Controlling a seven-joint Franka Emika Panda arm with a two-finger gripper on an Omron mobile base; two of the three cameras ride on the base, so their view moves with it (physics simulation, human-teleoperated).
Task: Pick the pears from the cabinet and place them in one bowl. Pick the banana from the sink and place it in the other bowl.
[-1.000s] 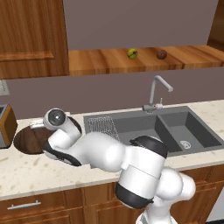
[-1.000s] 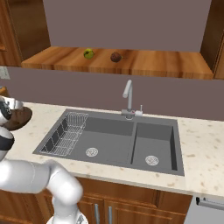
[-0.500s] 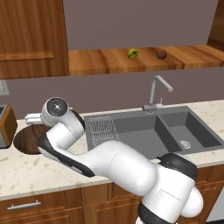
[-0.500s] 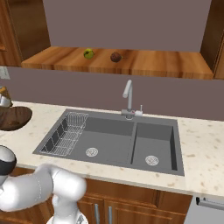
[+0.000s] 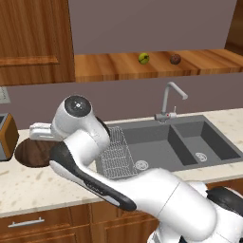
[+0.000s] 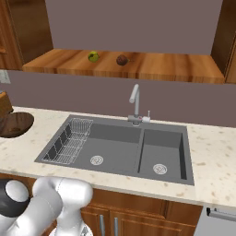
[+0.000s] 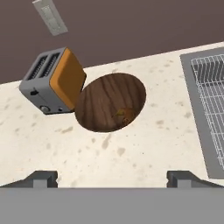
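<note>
The banana [image 7: 124, 114], small and yellow-orange, lies inside the wide dark brown wooden bowl [image 7: 103, 98] on the counter left of the sink [image 5: 171, 142]. My gripper [image 7: 111, 178] hangs above the counter just in front of that bowl, open, with nothing between its fingertips [image 7: 43, 177]. The wooden bowl [image 5: 32, 152] also shows beside the arm, and at the left edge of the right base view as the bowl [image 6: 14, 124]. Two pears rest on the open cabinet shelf [image 5: 114, 66]: a yellow-green pear [image 5: 144, 58] and a reddish brown pear [image 5: 175, 59]. The task's one bowl is in view.
An orange-sided toaster [image 7: 54, 81] stands touching the wooden bowl's left side, under a wall outlet [image 7: 50, 16]. A white wire rack [image 5: 116, 152] sits in the sink's left basin. The faucet [image 5: 168, 102] rises behind the sink. The arm's elbow [image 5: 78, 111] looms over the counter.
The arm has lifted up and away from the wooden bowl, leaving the banana in it. The jaws stay wide open.
</note>
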